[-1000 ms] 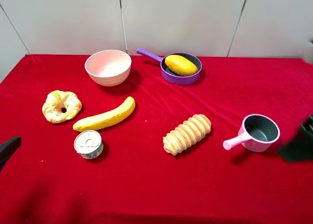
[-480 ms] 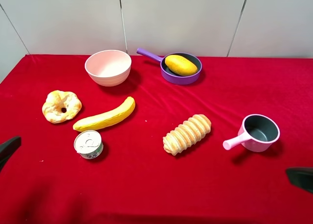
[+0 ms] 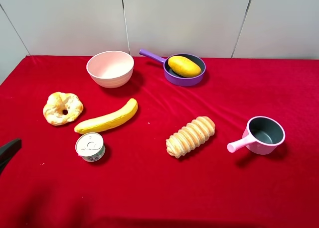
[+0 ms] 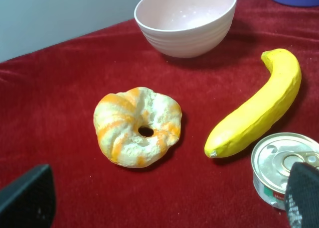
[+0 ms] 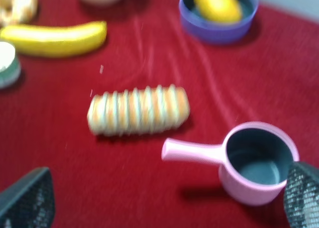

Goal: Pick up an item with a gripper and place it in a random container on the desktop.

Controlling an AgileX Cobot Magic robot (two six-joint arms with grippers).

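Mango [image 3: 184,66], yellow-orange and smooth, lies inside the purple frying pan [image 3: 198,78] at the back of the red desk [image 3: 149,188], a little right of the middle, with the pan's handle pointing left toward the pale pink bowl [image 3: 110,68]. Nothing is touching it.

From the right wrist view the right gripper [image 5: 164,200] has its fingers [image 5: 27,200] spread wide with nothing between them, hanging above the ribbed bread loaf [image 5: 138,110] and the small pink saucepan [image 5: 256,163]; the mango and its pan sit well beyond. That arm does not show in the high view.

The left gripper [image 4: 164,200] also has its fingers [image 4: 27,200] spread and empty, well above the desk at its left edge, looking over the twisted doughnut-shaped bun [image 4: 137,126], the banana [image 4: 259,108] and the tin can [image 4: 281,166]. The banana's tip lies just beside the can.
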